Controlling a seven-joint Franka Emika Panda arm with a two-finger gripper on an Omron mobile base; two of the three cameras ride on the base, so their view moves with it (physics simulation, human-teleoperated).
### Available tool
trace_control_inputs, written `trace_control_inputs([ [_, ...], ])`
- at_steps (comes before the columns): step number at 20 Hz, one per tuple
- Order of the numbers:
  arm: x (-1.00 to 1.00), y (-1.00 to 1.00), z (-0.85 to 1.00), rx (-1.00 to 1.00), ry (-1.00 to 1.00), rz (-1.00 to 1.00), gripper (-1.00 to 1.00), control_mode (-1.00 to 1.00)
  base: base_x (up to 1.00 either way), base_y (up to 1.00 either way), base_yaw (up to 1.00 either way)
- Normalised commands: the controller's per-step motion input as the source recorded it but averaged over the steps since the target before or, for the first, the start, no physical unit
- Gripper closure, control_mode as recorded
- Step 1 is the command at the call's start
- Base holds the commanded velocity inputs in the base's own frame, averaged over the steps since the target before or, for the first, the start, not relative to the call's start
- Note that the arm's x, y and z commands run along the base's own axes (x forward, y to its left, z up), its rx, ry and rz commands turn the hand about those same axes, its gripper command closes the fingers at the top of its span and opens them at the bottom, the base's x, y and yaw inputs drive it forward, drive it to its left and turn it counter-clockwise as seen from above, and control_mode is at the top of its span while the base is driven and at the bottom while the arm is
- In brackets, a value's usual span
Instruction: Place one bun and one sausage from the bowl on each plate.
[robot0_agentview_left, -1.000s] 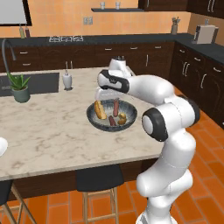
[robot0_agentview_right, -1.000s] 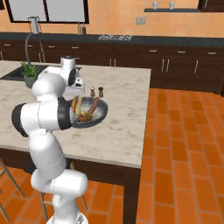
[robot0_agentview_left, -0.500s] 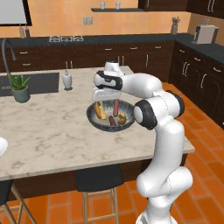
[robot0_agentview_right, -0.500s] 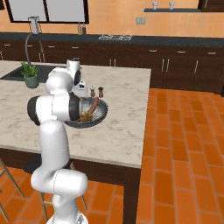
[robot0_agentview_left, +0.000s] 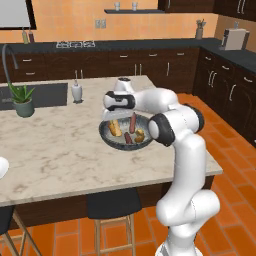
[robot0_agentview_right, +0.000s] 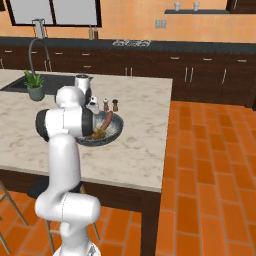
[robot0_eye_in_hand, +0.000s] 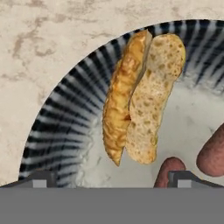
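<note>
Above the bowl (robot0_eye_in_hand: 52, 131) rim, the wide-open tool (robot0_eye_in_hand: 111, 177) faces the bun (robot0_eye_in_hand: 138, 96).

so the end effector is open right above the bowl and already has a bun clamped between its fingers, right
Not quite. The end effector is open above the bowl, but it holds nothing. The hand view shows the bun lying in the bowl, ahead of the fingertips, which stand wide apart and touch nothing.

Bun (robot0_eye_in_hand: 140, 96) top unobstructed; sausages (robot0_eye_in_hand: 212, 155) crowd one side; bowl (robot0_eye_in_hand: 57, 127) rim opposite.
</note>
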Motion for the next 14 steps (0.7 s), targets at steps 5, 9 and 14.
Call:
trace_control_inputs([
  [5, 0.51, 0.05, -0.13, 0.01, -0.09, -0.04, -1.00, -1.00, 0.00, 0.00, 0.00],
  [9, 0.56, 0.00, -0.18, 0.00, 0.00, -0.02, -1.00, -1.00, 0.00, 0.00, 0.00],
  [14, 0.43, 0.04, -0.34, 0.00, 0.00, -0.03, -1.00, -1.00, 0.00, 0.00, 0.00],
])
